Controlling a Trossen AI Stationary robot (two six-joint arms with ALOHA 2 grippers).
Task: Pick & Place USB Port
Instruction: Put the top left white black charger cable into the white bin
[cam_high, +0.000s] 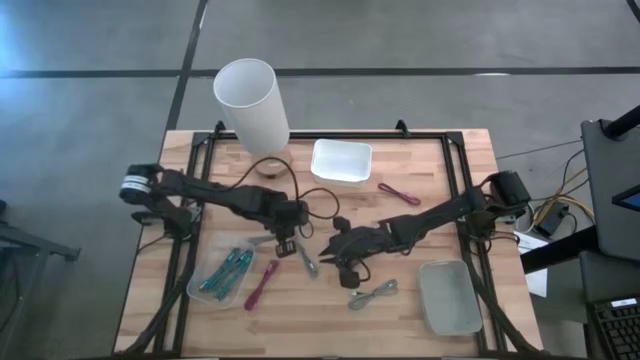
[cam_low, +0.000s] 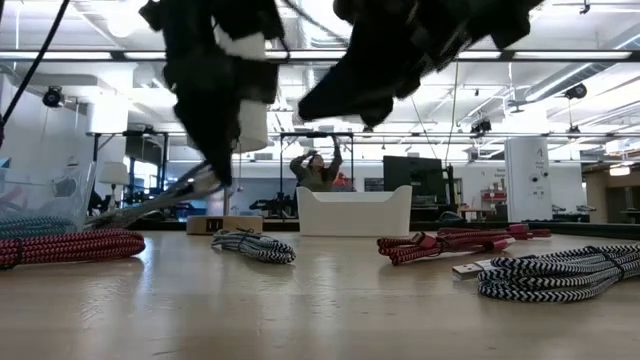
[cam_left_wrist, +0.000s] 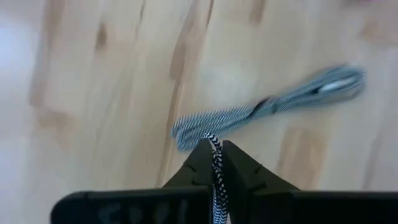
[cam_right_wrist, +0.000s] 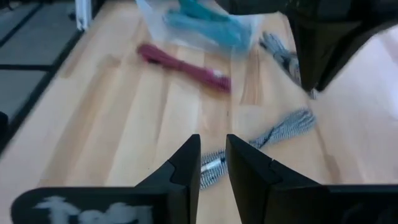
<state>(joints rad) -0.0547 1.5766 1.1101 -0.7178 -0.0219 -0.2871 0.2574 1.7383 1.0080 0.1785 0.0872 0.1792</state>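
My left gripper (cam_high: 285, 240) (cam_left_wrist: 214, 149) is shut on a black-and-white braided USB cable (cam_left_wrist: 267, 107), near the middle of the table. In the low view the cable (cam_low: 165, 200) slants down from the fingers. My right gripper (cam_high: 345, 265) (cam_right_wrist: 213, 158) hovers beside it. Its fingers stand narrowly open above the plug end (cam_right_wrist: 211, 167) of another striped cable (cam_right_wrist: 283, 127), which lies on the wood. A red cable (cam_high: 262, 283) and a clear tray of teal cables (cam_high: 225, 272) lie toward the near left. My left gripper pinches a single strand of the braided cable (cam_left_wrist: 216, 163) between its two fingertips (cam_left_wrist: 198, 163), coming from above. The coiled part (cam_left_wrist: 267, 107) stretches away below the fingers. Whether its far end rests on the table, I cannot tell.
A white tray (cam_high: 342, 160) and a tall white cylinder (cam_high: 250, 100) stand at the far side, with a magenta cable (cam_high: 398, 192) to the right. A grey tray (cam_high: 448, 297) sits at the near right, beside a striped cable (cam_high: 372, 293). A person shows far behind the table (cam_low: 318, 170).
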